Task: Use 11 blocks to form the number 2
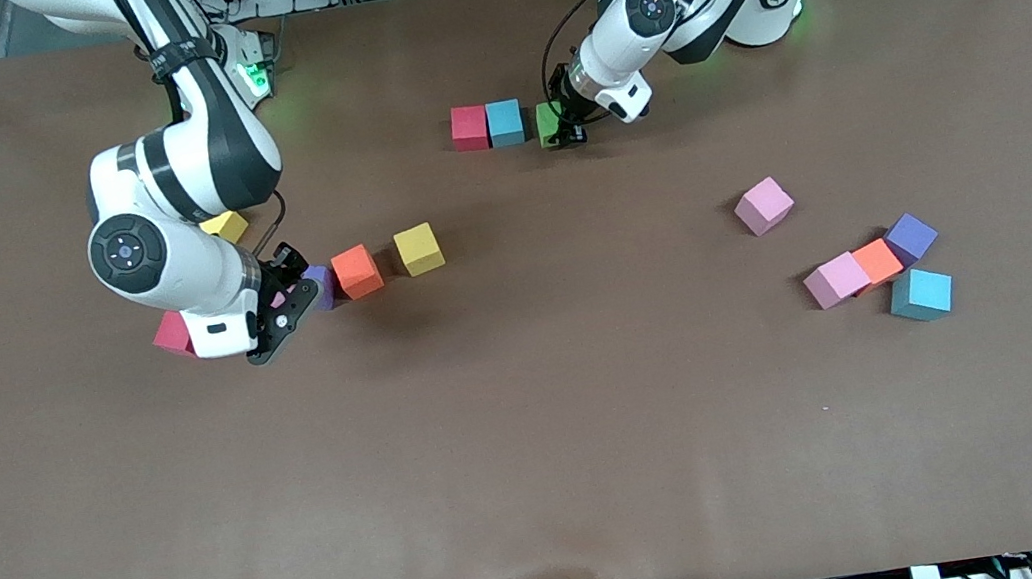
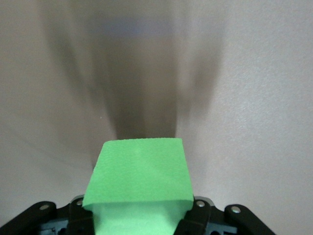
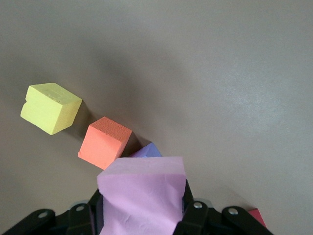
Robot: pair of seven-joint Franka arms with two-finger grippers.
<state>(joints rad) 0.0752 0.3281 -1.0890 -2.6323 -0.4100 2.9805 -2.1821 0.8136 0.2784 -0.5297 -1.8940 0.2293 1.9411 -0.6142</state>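
- The left gripper (image 1: 562,129) is clamped on a green block (image 1: 548,123), low at the table (image 1: 538,448), just beside a red block (image 1: 470,127) and a blue block (image 1: 505,122) that touch each other in a row.
- A narrow gap still shows between green and blue in the front view.
- The left wrist view shows what the front view hides: the green block (image 2: 139,183) fills the space between the fingers (image 2: 195,215), with bare table and its shadow ahead.
- The right gripper (image 1: 285,297) is closed on a pink block (image 3: 142,200), barely seen in the front view under the arm.
- The right wrist view shows the pink block plainly, and just past it a purple block (image 3: 149,151), an orange block (image 3: 104,142) and a yellow block (image 3: 50,107), each a little apart in a line.
- In the front view the same purple (image 1: 319,285), orange (image 1: 357,271) and yellow (image 1: 418,249) run toward the table's middle.
- Another red block (image 1: 171,334) and a second yellow block (image 1: 225,226) peek out by the right arm.
- Toward the left arm's end lie a lone pink block (image 1: 763,205) and a cluster: pink (image 1: 836,279), orange (image 1: 878,262), purple (image 1: 911,237) touching, with another blue one (image 1: 921,294) just beside.
- No digit stands yet beyond the top row.
- The middle of the table and its whole strip nearest the front camera lie open; no block is near an edge.
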